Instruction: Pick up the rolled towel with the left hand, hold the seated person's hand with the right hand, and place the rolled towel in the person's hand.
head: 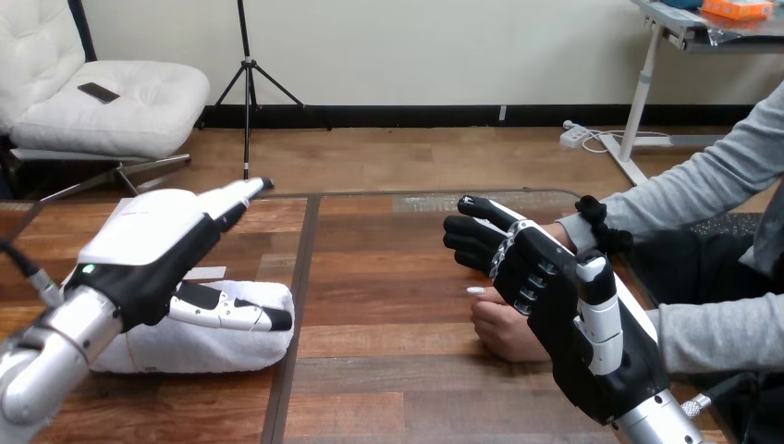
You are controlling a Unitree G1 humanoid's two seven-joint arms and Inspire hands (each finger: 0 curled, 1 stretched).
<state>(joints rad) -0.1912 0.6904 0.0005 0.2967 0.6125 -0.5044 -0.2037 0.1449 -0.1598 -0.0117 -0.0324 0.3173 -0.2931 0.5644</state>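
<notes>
A: Rolled towel (199, 344)?
B: On table (388, 277), long axis 9-to-3, directly under left hand (153, 250). Fingers straight, aimed 1 o'clock, gripping nothing.
A: Right hand (545, 296)?
B: Open, over the person's hand (504, 331), nothing clasped.

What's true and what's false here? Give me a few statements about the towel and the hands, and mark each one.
1. The towel lies on the table. True.
2. The towel is in the person's hand. False: it lies at the table's left, under the left hand.
3. The right hand is open. True.
4. The person's hand rests at the table's left side. False: it is at the right, by the right hand.
</notes>
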